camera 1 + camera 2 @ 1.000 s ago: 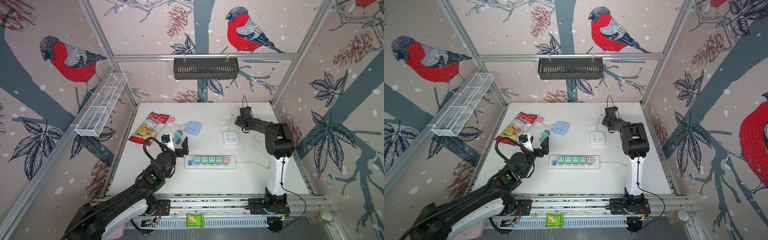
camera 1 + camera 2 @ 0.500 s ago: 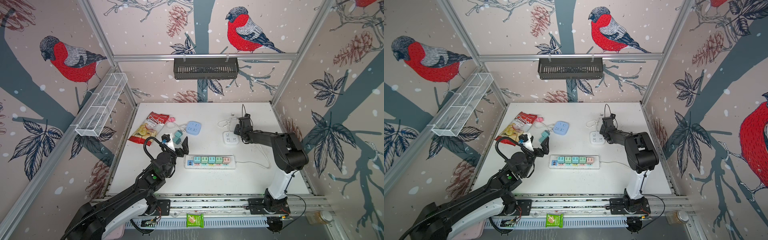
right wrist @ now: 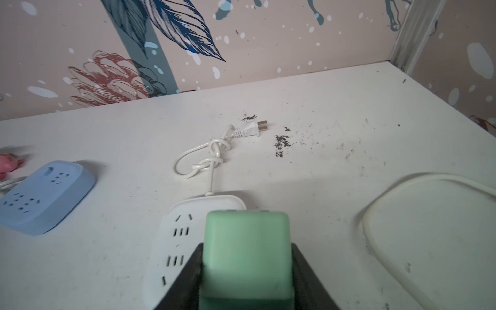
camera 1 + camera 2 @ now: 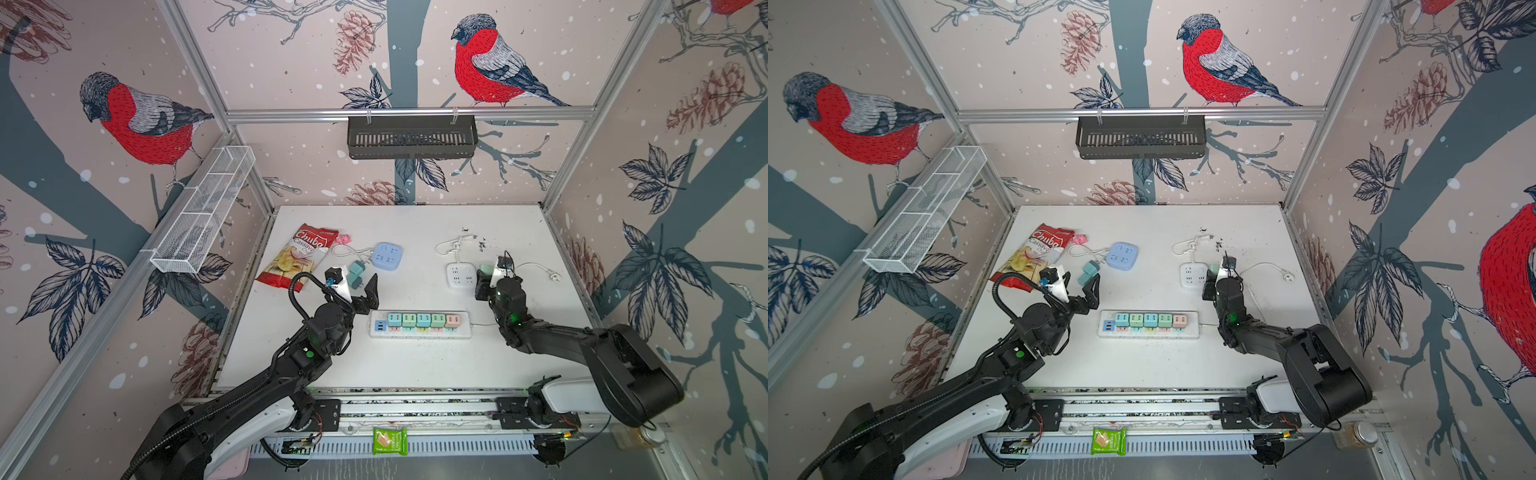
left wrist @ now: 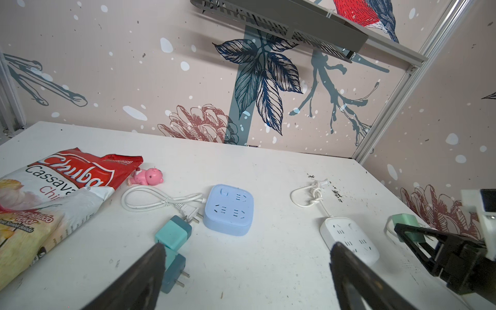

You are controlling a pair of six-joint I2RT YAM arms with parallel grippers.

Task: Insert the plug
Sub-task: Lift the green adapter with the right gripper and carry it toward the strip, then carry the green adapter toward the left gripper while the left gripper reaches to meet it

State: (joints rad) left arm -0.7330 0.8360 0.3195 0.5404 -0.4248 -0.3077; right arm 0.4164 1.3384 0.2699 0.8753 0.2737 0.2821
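A green cube plug point(image 3: 247, 249) sits between the fingers of my right gripper point(image 3: 246, 245), which is shut on it. In both top views the plug point(image 4: 484, 269) point(image 4: 1212, 270) hangs at the right edge of the white square socket point(image 4: 460, 275) point(image 3: 182, 228); its prongs are hidden. My left gripper point(image 5: 247, 245) point(image 4: 359, 286) stands open and empty just in front of two teal plugs point(image 5: 173, 233) lying on the table, next to a blue square socket point(image 5: 228, 209) point(image 4: 386, 255).
A long power strip point(image 4: 419, 324) with several coloured plugs in it lies mid-table between the arms. A chips bag point(image 4: 297, 257) and pink toy point(image 5: 147, 177) lie back left. White cords point(image 3: 204, 163) point(image 3: 402, 201) trail behind and right of the white socket.
My right gripper has come forward from the back of the table with the green plug, to the white socket's right edge, and its arm has swung low. The left arm has stayed put.
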